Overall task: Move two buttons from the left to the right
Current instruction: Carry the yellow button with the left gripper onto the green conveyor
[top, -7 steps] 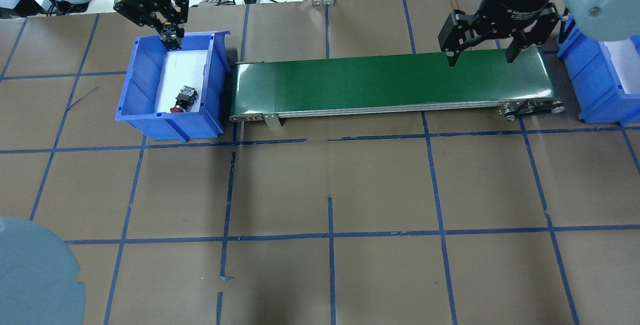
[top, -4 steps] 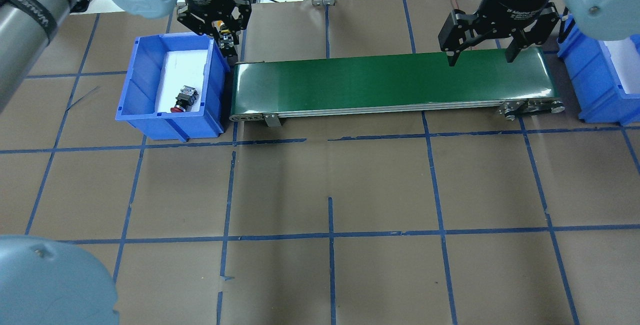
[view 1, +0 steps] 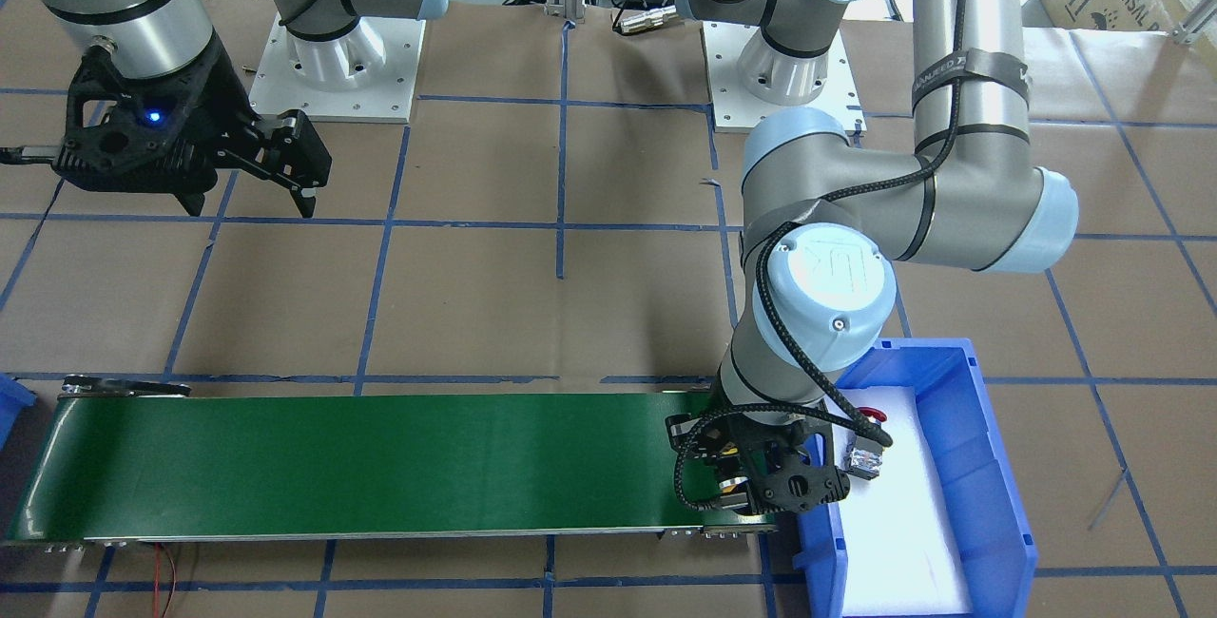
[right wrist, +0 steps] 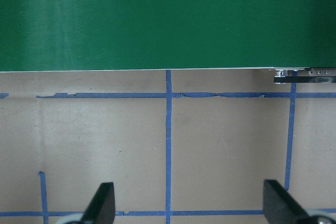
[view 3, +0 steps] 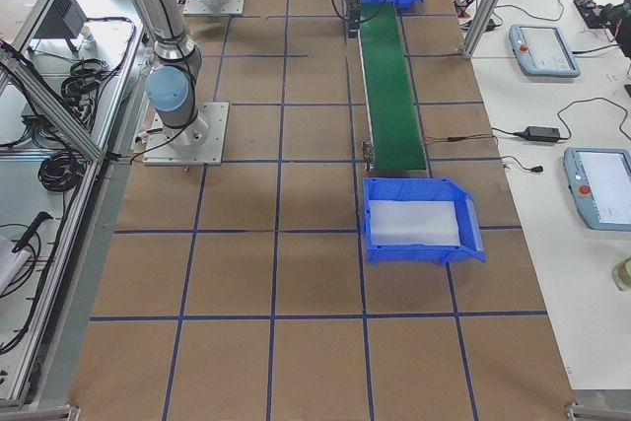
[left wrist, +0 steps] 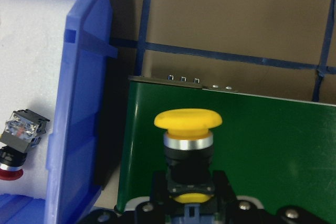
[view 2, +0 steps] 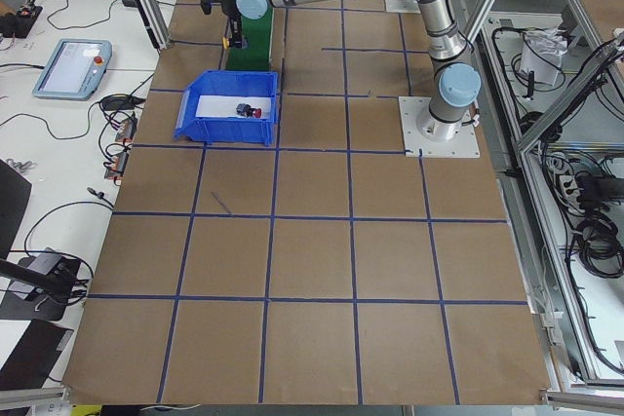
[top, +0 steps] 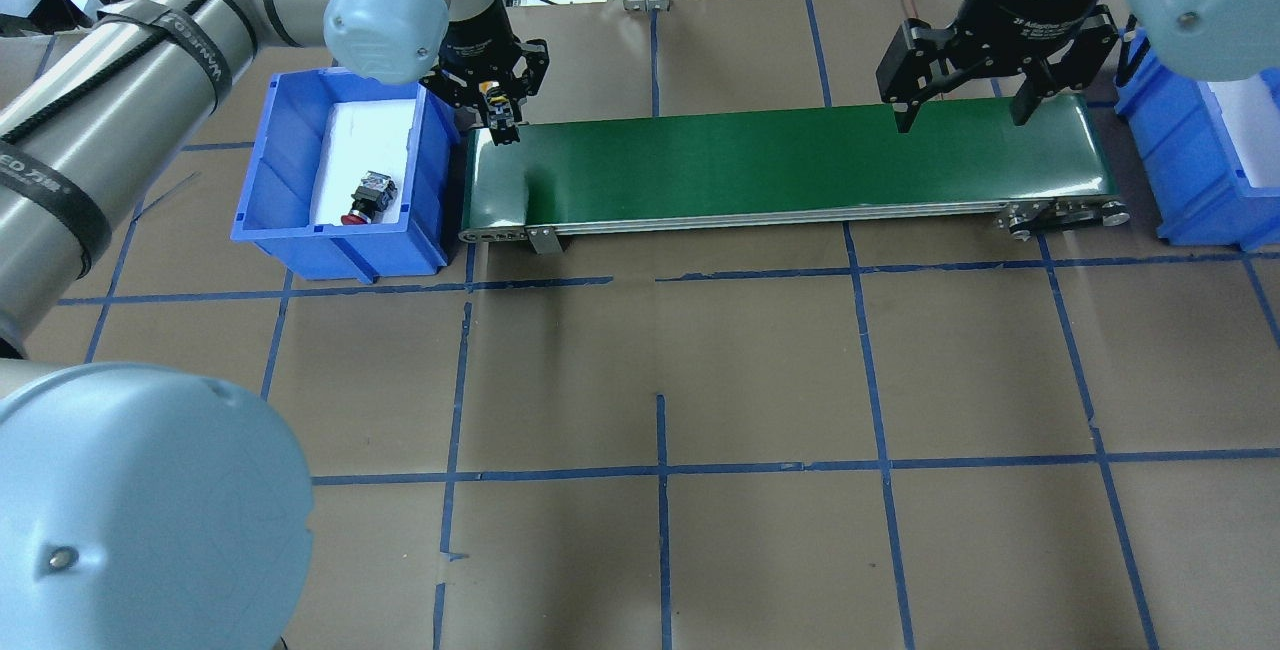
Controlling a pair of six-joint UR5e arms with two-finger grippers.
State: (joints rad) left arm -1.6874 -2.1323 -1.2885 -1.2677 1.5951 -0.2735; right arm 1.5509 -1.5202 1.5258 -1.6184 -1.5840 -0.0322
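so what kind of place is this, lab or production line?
Most likely a robotics lab test cell, not production: a short green conveyor sits on a paper-covered table gridded with blue tape, and teach pendants lie on the side benches.

We see the yellow button (left wrist: 187, 121) clamped cap-out in the left gripper (top: 498, 120) over the belt's (top: 780, 165) 9 o'clock end, and the red button (top: 370, 200) on its side at 6 o'clock in the blue bin (top: 275, 180), cap toward 7 o'clock.
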